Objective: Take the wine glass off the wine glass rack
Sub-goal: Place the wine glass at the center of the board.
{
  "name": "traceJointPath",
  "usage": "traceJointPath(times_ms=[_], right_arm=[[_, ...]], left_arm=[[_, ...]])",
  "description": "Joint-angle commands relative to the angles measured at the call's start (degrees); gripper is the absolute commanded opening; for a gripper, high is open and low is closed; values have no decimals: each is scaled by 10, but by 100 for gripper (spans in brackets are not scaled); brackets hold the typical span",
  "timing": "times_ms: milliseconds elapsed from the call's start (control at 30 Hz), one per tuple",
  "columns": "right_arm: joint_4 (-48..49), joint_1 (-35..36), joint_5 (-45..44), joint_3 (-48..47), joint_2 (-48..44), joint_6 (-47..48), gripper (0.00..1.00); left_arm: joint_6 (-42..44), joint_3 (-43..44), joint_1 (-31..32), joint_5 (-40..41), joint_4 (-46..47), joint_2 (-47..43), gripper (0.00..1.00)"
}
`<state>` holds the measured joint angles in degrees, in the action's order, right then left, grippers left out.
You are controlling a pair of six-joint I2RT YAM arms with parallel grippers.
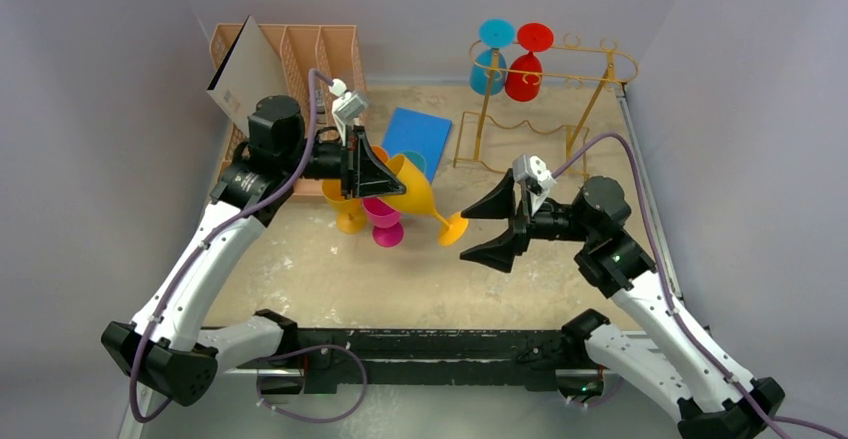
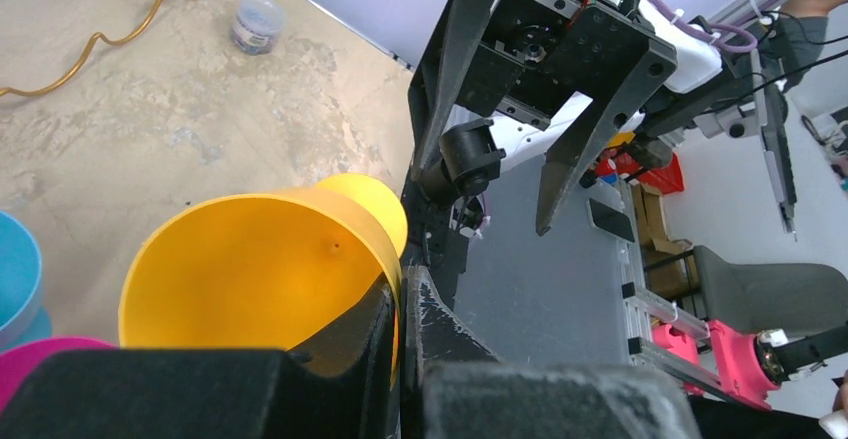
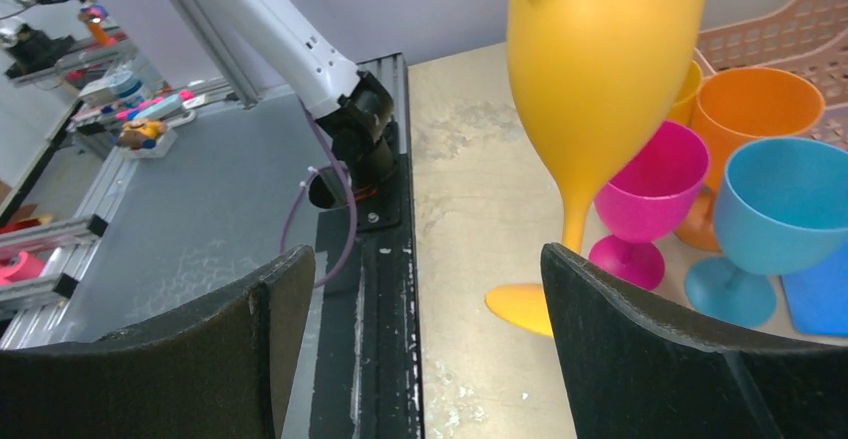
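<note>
My left gripper [image 1: 383, 173] is shut on the rim of a yellow wine glass [image 1: 415, 194], one finger inside the bowl and one outside [image 2: 405, 304]. The glass [image 2: 260, 269] is tilted, with its foot [image 1: 455, 229] high over the table and pointing at my right gripper. My right gripper [image 1: 492, 229] is open and empty, just right of that foot [image 3: 520, 309]; its own view [image 3: 420, 349] shows wide-apart jaws. The gold wire wine glass rack [image 1: 560, 89] stands at the back right. A blue glass [image 1: 490, 59] and a red glass [image 1: 527, 64] hang upside down from it.
Pink [image 1: 382, 221], orange [image 1: 345, 214] and teal [image 1: 415, 159] glasses stand on the table under the left gripper; the right wrist view shows them as well [image 3: 650, 184]. A blue pad [image 1: 418, 134] lies behind them. A peach slotted organizer [image 1: 300, 49] with a card stands at the back left.
</note>
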<state>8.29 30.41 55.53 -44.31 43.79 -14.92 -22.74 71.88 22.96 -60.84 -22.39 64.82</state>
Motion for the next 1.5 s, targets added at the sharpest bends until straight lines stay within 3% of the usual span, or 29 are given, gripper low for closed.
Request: traceJointPath(times_ms=[0, 233, 433, 567, 767, 1100, 1467], right_arm=[[-42, 1, -64, -20, -17, 32, 85], [-146, 1, -169, -53, -1, 66, 85], [-141, 1, -268, -44, -16, 73, 84], [-145, 1, -361, -37, -45, 72, 84], [-134, 1, -456, -13, -84, 66, 85], [-214, 1, -624, -24, -113, 1, 85], [-240, 1, -648, -39, -117, -8, 85]], left_arm=[[32, 33, 2, 16, -22, -1, 0], [43, 48, 12, 77, -61, 6, 0], [95, 89, 131, 229, -146, 40, 0], [111, 95, 163, 317, -176, 59, 0], [107, 85, 201, 362, -166, 106, 0], [109, 112, 292, 549, -166, 186, 0], [94, 132, 317, 696, -153, 274, 0]])
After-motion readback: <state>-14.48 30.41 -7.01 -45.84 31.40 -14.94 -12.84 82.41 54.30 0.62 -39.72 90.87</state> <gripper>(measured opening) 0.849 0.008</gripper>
